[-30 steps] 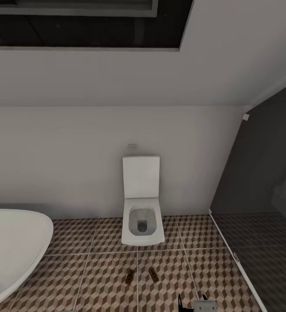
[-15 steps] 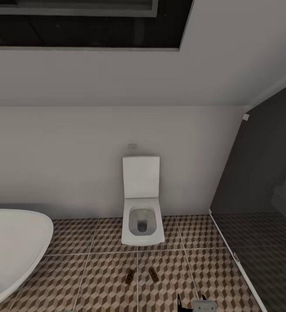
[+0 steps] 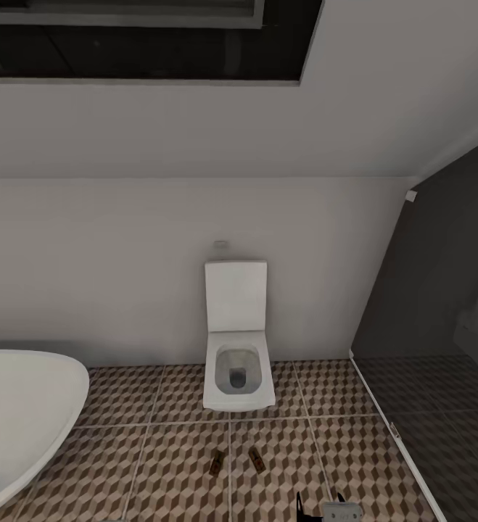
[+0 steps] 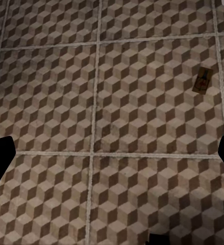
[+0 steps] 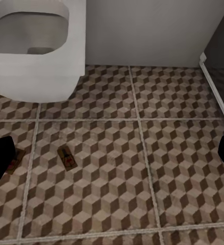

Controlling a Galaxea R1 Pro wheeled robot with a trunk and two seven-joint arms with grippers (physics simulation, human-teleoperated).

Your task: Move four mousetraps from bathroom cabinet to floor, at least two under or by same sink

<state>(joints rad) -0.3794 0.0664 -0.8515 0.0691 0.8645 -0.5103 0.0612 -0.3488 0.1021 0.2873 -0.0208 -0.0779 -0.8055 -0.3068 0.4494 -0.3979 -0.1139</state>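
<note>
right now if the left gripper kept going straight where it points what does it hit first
Most likely bare bathroom floor: the left gripper points at patterned tile, fingers wide apart and empty. One mousetrap lies off to the side, outside that line.

Two small brown mousetraps (image 3: pixel 216 462) (image 3: pixel 256 457) lie flat on the cube-patterned bathroom floor (image 3: pixel 166 478) (side by side, slightly splayed).

Even, soft, sourceless light; the white wall (image 3: pixel 122 290) is bright, the grey-tiled corner (image 3: pixel 442 290) dim. Renders are slightly blurred, with faint shadows and no glare.
</note>
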